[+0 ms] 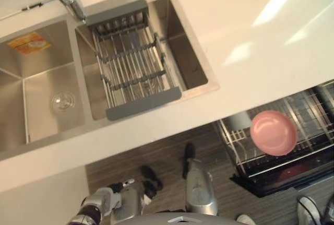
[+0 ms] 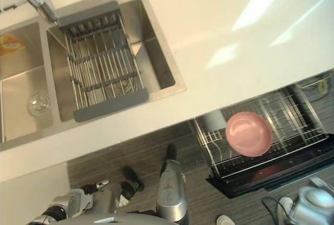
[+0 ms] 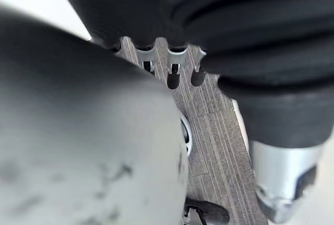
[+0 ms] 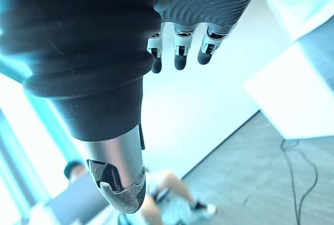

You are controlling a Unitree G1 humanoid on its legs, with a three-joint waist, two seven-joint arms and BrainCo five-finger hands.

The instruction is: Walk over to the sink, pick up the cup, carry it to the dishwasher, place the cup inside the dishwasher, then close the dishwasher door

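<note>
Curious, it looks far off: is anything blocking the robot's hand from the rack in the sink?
Nothing lies over the rack. But the left hand hangs low, below the counter edge, and would have to rise over it.

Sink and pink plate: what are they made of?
The sink looks like brushed steel: grey, with soft shiny reflections. The pink plate looks like smooth plastic or glazed ceramic; its glossy sheen leaves that open.

Legible text and signs — none.
One label on record: an orange-and-yellow rectangular sticker (image 1: 28, 42) on the back wall of the left basin of the stainless-steel double sink (image 1: 79, 73) — its print is too small to make out.
</note>
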